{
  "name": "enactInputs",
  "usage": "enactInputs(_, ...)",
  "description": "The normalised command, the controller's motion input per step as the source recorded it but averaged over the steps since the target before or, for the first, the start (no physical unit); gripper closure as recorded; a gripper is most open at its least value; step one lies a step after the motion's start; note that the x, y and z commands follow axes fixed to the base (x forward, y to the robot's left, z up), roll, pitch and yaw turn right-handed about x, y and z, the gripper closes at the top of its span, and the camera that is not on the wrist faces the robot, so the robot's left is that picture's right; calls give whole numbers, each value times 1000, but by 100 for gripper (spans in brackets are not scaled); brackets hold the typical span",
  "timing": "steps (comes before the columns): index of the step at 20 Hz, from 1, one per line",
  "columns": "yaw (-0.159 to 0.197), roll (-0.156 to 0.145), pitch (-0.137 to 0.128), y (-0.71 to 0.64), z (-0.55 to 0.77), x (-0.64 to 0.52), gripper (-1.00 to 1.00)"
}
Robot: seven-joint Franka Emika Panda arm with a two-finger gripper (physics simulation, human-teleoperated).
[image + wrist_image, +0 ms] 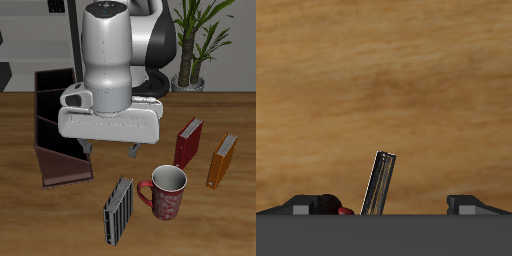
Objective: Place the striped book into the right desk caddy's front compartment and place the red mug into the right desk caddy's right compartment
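On the table (pixel 30 225), going from left to right in the exterior view, the right desk caddy (pixel 55 125) lies at the side with nothing in it that I can see. Next comes the hand (pixel 112 152), its fingers spread apart and holding nothing, hanging above the bare wood between the caddy and the striped book (pixel 119 209). The book stands upright nearer the table's front edge. Just beside it is the red mug (pixel 166 191), upright with its handle turned toward the book. Farther along stand a red book (pixel 188 142) and an orange book (pixel 222 160), apart from the rest. Neither task thing is yet placed, so the first step, fetching the striped book, looks to be in hand. The next move calls for bringing the fingers down over the book's thin edge, clear of the mug's handle, before closing.
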Motion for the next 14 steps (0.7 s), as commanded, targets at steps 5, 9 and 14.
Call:
enactInputs(5, 2, 5, 17, 27, -64, 147, -100)
enactInputs(9, -32, 4, 2, 3, -21, 61, -100)
enactInputs(14, -10, -6, 9, -9, -115, 64, -100)
